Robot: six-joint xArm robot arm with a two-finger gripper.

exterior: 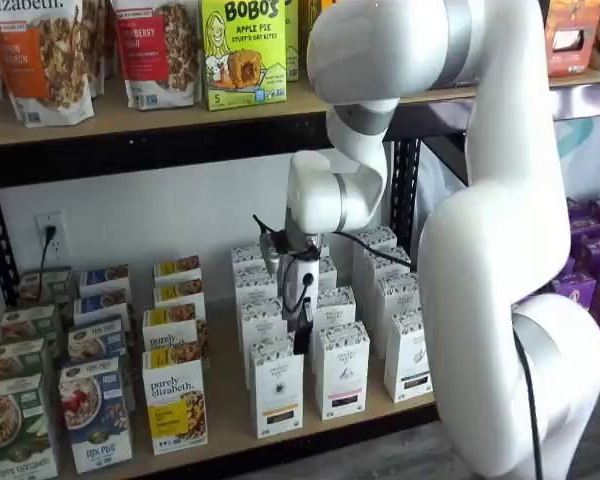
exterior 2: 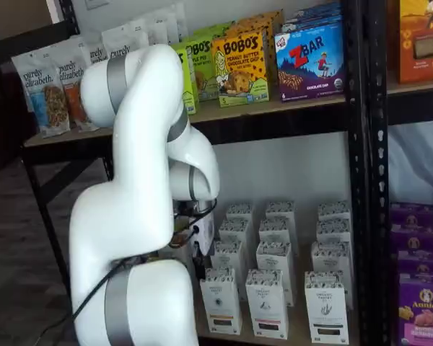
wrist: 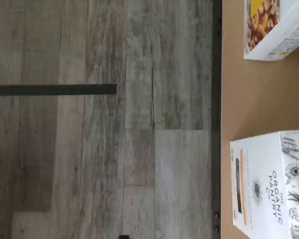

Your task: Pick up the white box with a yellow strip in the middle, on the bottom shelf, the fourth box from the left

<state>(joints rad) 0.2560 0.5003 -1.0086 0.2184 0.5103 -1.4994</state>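
Note:
The white box [exterior: 277,388] stands at the front of its row on the bottom shelf [exterior: 230,425], just right of the purely elizabeth boxes. In the wrist view the white box [wrist: 269,184] shows its yellow strip, dark emblem and "Organic Pantry Co" print, standing on the tan bottom shelf [wrist: 259,89]. My gripper [exterior: 302,338] hangs just above and behind this box, black fingers pointing down, with nothing in them; the gap between the fingers is not plain to see. In a shelf view the gripper [exterior 2: 199,265] sits left of the white box [exterior 2: 220,299], partly hidden by the arm.
A like white carton [exterior: 342,370] stands right beside the target, with more rows of white cartons behind. A purely elizabeth box [exterior: 175,402] stands to its left, also seen as the purely elizabeth box [wrist: 274,27]. The upper shelf board [exterior: 180,110] runs overhead. Wood floor [wrist: 99,149] lies below.

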